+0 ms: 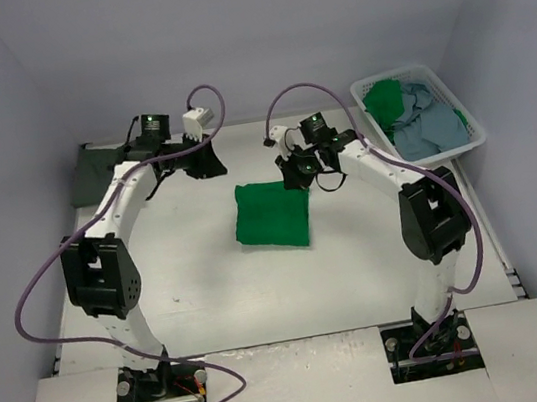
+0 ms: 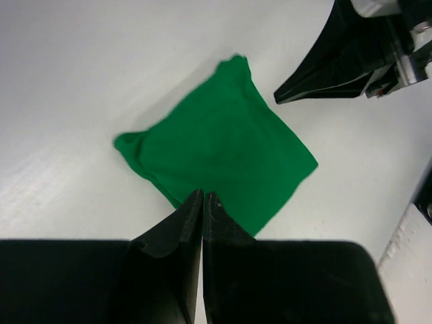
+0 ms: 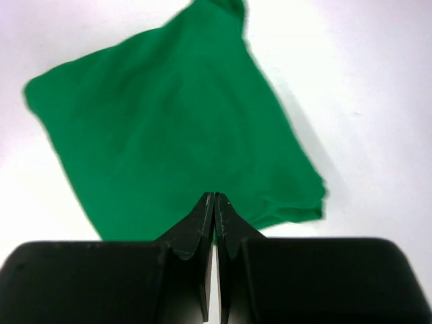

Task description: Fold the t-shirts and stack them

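Note:
A bright green t-shirt [image 1: 271,216] lies folded into a rough square in the middle of the table. It also shows in the middle of the left wrist view [image 2: 223,158] and fills the right wrist view [image 3: 169,128]. My left gripper [image 1: 206,160] hangs to the shirt's far left, shut and empty, its tips [image 2: 203,196] just over the near edge of the cloth in its own view. My right gripper [image 1: 297,171] hovers at the shirt's far right corner, shut with nothing in it [image 3: 214,197]. A dark grey-olive t-shirt [image 1: 92,172] lies folded at the far left.
A white plastic basket [image 1: 473,135] stands at the far right, with a green shirt [image 1: 385,101] and a light blue shirt [image 1: 429,126] crumpled inside. Walls close the table in at the back and sides. The right gripper's black fingers [image 2: 324,74] show at the left wrist view's top right.

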You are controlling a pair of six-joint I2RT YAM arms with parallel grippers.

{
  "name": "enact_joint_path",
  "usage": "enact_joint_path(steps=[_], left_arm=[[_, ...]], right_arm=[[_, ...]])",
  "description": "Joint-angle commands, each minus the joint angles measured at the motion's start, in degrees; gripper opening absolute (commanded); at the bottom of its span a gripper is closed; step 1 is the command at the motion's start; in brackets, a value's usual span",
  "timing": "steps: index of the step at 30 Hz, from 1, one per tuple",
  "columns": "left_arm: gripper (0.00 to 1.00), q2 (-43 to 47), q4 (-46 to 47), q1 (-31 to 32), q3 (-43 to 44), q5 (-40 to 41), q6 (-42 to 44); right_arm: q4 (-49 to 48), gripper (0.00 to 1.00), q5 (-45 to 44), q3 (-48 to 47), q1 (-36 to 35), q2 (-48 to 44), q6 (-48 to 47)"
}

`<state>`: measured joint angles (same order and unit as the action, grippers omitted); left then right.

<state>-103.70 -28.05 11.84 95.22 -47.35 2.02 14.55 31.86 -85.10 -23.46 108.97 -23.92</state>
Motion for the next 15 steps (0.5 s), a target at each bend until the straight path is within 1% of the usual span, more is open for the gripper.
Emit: enact_joint_path(steps=[1,4,8,15], left_arm=[[0.00,-0.53,-4.90,2.22,-2.75,-4.32,3.77],[0.00,-1.42,-5.78,4.24,-5.91,-4.42,5.88],[0.00,-2.64,-3.95,6.09,-10.05,-4.32,6.15],[0.00,-5.28,-3.06,7.32,-11.72,-5.73,5.36]], right_arm=[[2.32,0.00,3.82,1.16,-2.81,-2.71,-0.07],[2.59,0.00,5.06,2.39,-4.83,-2.10,-0.25],[2.50,0.00,6.02,2.83,-6.33,-0.86,0.28],[2.59,0.00,5.41,3.71,-6.60,1.07,0.37]])
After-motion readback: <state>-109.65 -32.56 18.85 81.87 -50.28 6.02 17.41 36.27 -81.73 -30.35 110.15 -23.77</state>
